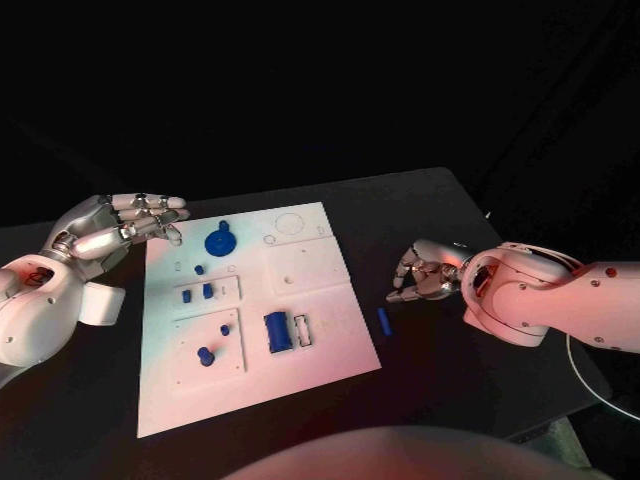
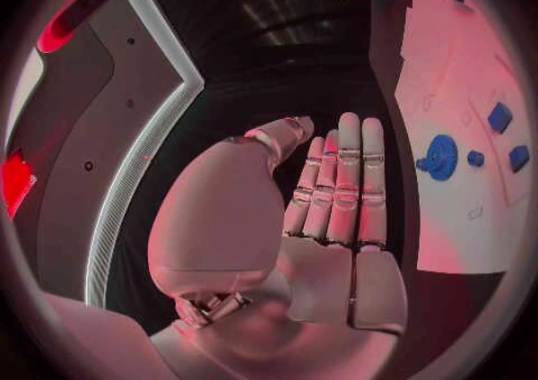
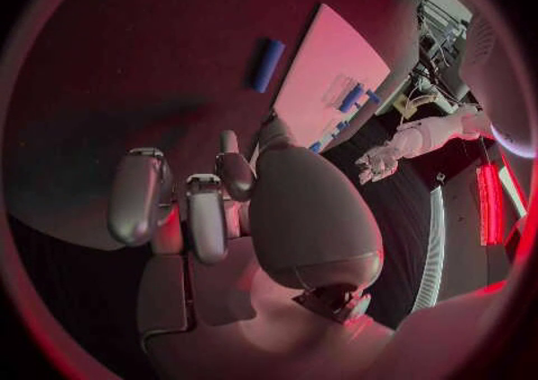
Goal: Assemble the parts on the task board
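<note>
Task board (image 1: 313, 350) carries blue parts (image 1: 278, 331); one blue part (image 1: 384, 320) on table beside it; left hand (image 1: 118, 228) fingers spread, empty; right hand (image 1: 424, 272) curled, empty

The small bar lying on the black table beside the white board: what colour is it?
Blue. The small bar shows best in the head view, just off the white board.

Matt white task board (image 1: 320, 350) on matt black table (image 1: 436, 210); glossy blue plastic-looking parts (image 1: 221, 241); smooth metallic hands (image 1: 118, 228).
</note>
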You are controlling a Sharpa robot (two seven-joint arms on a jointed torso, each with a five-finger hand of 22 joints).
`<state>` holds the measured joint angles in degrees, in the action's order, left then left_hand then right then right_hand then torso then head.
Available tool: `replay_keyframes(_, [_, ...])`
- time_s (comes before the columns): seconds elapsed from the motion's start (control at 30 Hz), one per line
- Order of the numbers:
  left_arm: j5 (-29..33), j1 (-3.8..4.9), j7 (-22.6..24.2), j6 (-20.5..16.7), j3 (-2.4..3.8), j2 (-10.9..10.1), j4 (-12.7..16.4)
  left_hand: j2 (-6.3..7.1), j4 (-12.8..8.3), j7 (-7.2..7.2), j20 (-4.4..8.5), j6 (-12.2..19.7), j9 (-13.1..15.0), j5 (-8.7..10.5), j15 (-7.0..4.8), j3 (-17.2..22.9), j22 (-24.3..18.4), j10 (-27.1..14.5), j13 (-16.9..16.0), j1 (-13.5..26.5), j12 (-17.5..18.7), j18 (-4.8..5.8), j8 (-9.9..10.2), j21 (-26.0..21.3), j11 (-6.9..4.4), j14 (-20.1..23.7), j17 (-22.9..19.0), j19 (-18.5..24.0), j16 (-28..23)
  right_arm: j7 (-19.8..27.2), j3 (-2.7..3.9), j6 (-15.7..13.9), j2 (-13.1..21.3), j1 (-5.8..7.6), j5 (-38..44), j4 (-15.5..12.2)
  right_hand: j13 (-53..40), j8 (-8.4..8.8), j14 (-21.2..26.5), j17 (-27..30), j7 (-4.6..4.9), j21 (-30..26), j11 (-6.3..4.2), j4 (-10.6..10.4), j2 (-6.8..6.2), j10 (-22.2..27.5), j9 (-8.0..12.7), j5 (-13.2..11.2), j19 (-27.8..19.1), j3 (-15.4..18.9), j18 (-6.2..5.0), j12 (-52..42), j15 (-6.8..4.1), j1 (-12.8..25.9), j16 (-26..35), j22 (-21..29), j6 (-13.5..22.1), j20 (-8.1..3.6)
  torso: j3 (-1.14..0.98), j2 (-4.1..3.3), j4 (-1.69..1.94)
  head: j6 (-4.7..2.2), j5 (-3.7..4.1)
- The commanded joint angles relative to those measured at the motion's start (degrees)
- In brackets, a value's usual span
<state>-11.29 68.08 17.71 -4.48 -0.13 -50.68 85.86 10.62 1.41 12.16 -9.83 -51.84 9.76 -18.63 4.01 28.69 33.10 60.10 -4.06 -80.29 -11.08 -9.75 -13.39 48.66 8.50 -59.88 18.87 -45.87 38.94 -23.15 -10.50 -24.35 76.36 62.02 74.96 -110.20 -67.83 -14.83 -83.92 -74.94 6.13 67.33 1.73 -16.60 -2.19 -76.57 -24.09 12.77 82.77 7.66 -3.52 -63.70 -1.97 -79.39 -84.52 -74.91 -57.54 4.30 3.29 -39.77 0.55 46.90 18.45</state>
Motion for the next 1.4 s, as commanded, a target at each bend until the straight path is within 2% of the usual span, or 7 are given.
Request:
replay_keyframes(0.03, [0.18,0.01,0.43,0.69,0.03,0.01,0.18,-0.62,-0.23,0.08,0.12,-0.20,-0.05,-0.22,0.24,-0.04,0.06,-0.20,-0.06,-0.13,-0.17,-0.64,-0.26,0.26,-0.03,-0.02,0.06,0.44,-0.39,-2.23,-0.07,1.12,-0.24,-0.81,1.71,-0.38,-0.05,-0.23,-3.38,-1.84,-0.16,-0.14,-0.32,-0.05,0.11,-0.22,-0.12,0.17,0.08,0.43,-0.57,0.09,-0.44,0.51,0.15,-9.61,-0.37,-0.46,-0.11,-0.06,0.02,0.13,0.00])
replay_keyframes(0.3, [0.18,0.01,0.40,0.75,0.03,-0.03,0.17,-0.62,-0.23,0.08,0.12,-0.20,-0.05,-0.22,0.24,-0.04,0.06,-0.20,-0.06,-0.13,-0.17,-0.64,-0.26,0.26,-0.03,-0.02,0.06,0.44,-0.39,-2.72,-0.13,1.18,-1.46,-2.74,3.13,-0.62,-0.02,-0.58,-3.38,-1.80,-0.36,-0.13,-0.49,0.16,0.06,-0.30,-0.32,0.03,0.11,0.64,-0.57,0.11,-0.57,0.05,0.18,-9.62,-0.72,-0.54,-0.15,-0.04,-0.07,0.35,-0.04])
replay_keyframes(0.63, [0.18,0.01,0.36,0.81,0.03,-0.13,0.17,-0.62,-0.23,0.08,0.12,-0.20,-0.05,-0.22,0.24,-0.04,0.06,-0.20,-0.06,-0.13,-0.17,-0.64,-0.26,0.26,-0.03,-0.02,0.06,0.44,-0.39,-2.85,-0.13,0.89,-3.06,-4.77,4.46,-0.51,-0.03,-0.72,-3.39,-1.82,-0.42,-0.21,-0.56,0.21,0.05,-0.34,-0.41,-0.05,0.10,0.71,-0.58,0.10,-0.63,-0.25,0.18,-9.60,-0.83,-0.59,-0.09,-0.09,0.09,0.54,-0.26])
replay_keyframes(1.0, [0.18,0.00,0.29,0.91,0.03,-0.26,0.22,-0.62,-0.23,0.08,0.12,-0.20,-0.05,-0.22,0.24,-0.04,0.06,-0.20,-0.06,-0.13,-0.17,-0.64,-0.26,0.26,-0.03,-0.02,0.06,0.44,-0.39,-2.80,-0.13,0.60,-4.30,-5.40,5.08,-0.23,-0.18,-1.32,-3.42,-1.90,-0.73,-0.23,-0.83,0.28,0.42,-0.57,-0.78,-0.05,0.14,0.74,-0.58,-0.10,-0.85,-1.42,0.18,-9.61,-1.32,-0.79,-0.03,-0.06,0.08,0.63,-0.66])
replay_keyframes(1.33, [0.18,0.00,0.21,0.97,0.03,-0.51,0.33,-0.62,-0.23,0.08,0.12,-0.20,-0.05,-0.22,0.24,-0.04,0.06,-0.20,-0.06,-0.13,-0.17,-0.64,-0.26,0.26,-0.03,-0.02,0.06,0.44,-0.39,-3.27,-0.13,2.18,-5.38,-6.30,7.29,0.58,-0.02,-2.33,-3.44,-1.96,-1.24,-0.25,-1.31,0.71,0.73,-0.59,-1.44,-0.24,0.20,0.36,-0.56,0.15,-1.27,-5.23,0.22,-9.64,-1.74,-1.19,-0.07,-0.07,0.05,0.93,-0.93])
replay_keyframes(1.4, [0.18,0.00,0.21,0.98,0.03,-0.54,0.35,-0.64,-0.26,0.06,0.13,-0.20,-0.10,-0.23,0.23,-0.04,0.16,-0.22,-0.05,-0.08,-0.20,-0.64,-0.28,0.34,-0.04,-0.04,0.18,0.52,-0.48,-3.37,-0.13,2.55,-5.59,-6.45,7.73,0.68,0.07,-2.53,-3.44,-1.99,-1.30,-0.38,-1.39,0.75,0.90,-0.56,-1.57,-1.30,0.18,0.05,-0.57,0.30,-1.38,-6.35,0.23,-9.62,-1.72,-1.30,-0.08,-0.06,0.03,0.98,-0.96])
